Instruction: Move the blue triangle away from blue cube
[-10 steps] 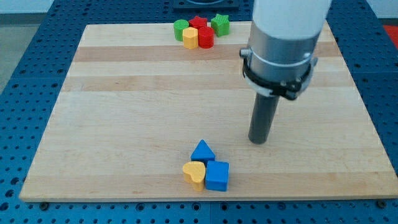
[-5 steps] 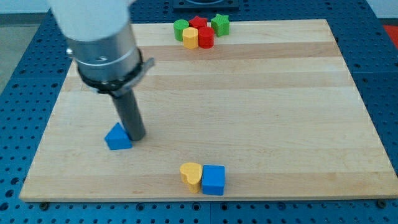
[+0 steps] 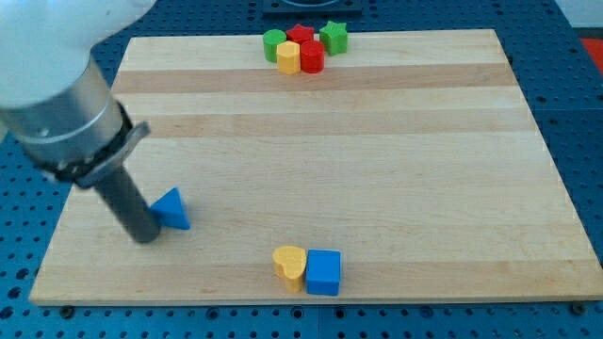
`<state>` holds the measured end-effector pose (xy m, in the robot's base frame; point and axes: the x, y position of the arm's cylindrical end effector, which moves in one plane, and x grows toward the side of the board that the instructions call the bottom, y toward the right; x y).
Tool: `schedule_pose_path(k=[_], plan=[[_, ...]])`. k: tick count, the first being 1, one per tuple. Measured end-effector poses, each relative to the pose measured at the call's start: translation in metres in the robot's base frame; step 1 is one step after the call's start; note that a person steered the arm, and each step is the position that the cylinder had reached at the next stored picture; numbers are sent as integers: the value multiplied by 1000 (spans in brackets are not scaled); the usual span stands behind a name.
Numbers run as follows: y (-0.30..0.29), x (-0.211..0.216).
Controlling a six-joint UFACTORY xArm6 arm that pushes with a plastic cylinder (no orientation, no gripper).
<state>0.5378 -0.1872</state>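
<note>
The blue triangle [image 3: 171, 209] lies on the wooden board [image 3: 377, 160] at the view's lower left. The blue cube [image 3: 323, 271] sits near the board's bottom edge, at the middle, touching a yellow heart block [image 3: 291, 265] on its left. The triangle is well apart from the cube, to its left and a little higher. My tip [image 3: 144, 237] rests on the board just left of and slightly below the blue triangle, touching or nearly touching it.
At the view's top middle stands a tight cluster: a green round block [image 3: 273, 42], a red block [image 3: 301, 35], a green star block [image 3: 334, 37], a yellow block [image 3: 287, 57] and a red cylinder [image 3: 312, 56]. The board's left edge is close to my tip.
The blue triangle was pushed from beside the cube and heart far to the left. My tip then moved from the triangle's right side to its lower left.
</note>
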Motion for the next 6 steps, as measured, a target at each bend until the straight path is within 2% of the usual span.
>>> schedule_pose_path(k=[1,2,3,4,5,6], plan=[[72,-27],[119,-47],[116,-47],[83,-48],[81,-76],[136,-130]])
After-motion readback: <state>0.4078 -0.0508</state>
